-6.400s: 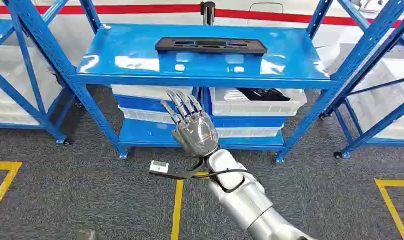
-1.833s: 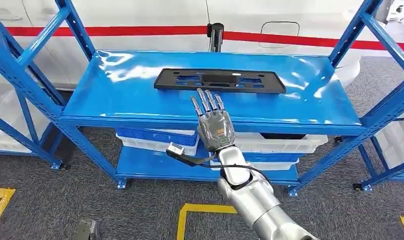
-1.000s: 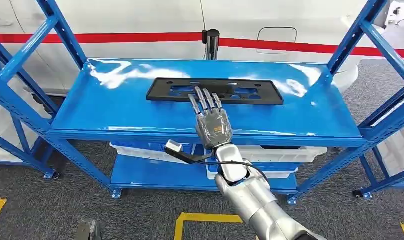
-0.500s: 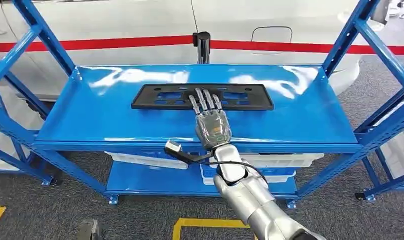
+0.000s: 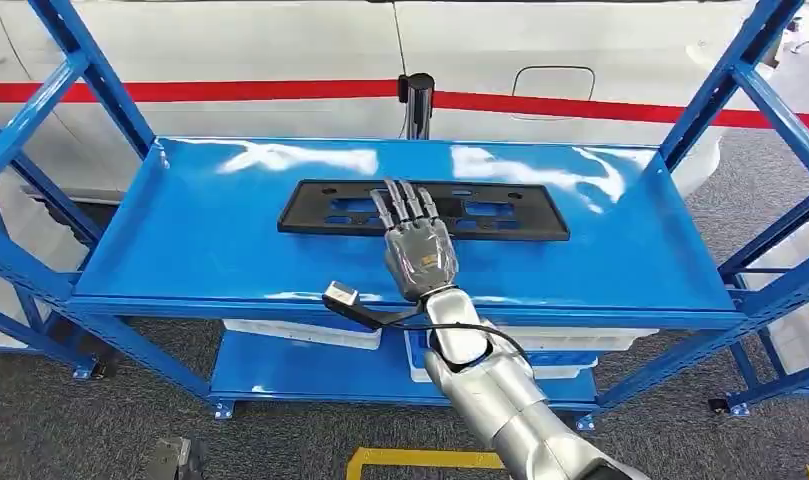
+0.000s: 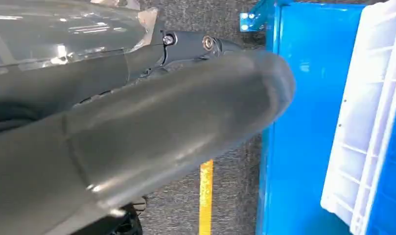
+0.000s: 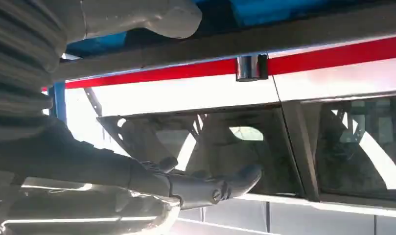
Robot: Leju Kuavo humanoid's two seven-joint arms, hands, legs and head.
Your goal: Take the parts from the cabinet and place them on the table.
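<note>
- The task is at its start: the black plate (image 5: 423, 209) lies flat on the top shelf (image 5: 180, 250) of the blue rack, not yet lifted, and the table it must go to is nowhere in the pictures.
- From the middle of the shelf, the plate sits toward twelve o'clock, long side running from nine to three.
- The right hand (image 5: 412, 243) is stretched out flat above the shelf, fingers (image 5: 399, 201) apart and straight, their tips over the far edge of the plate at about its middle; it grasps nothing.
- Whether the fingertips touch the plate I cannot tell.
- The left hand (image 6: 137, 127) hangs low beside the bottom shelf and a white bin (image 6: 367, 147); it is released.
- Left to do, as I judge it: take hold of the plate, lift it off the rack, carry it to the table, set it down.
</note>
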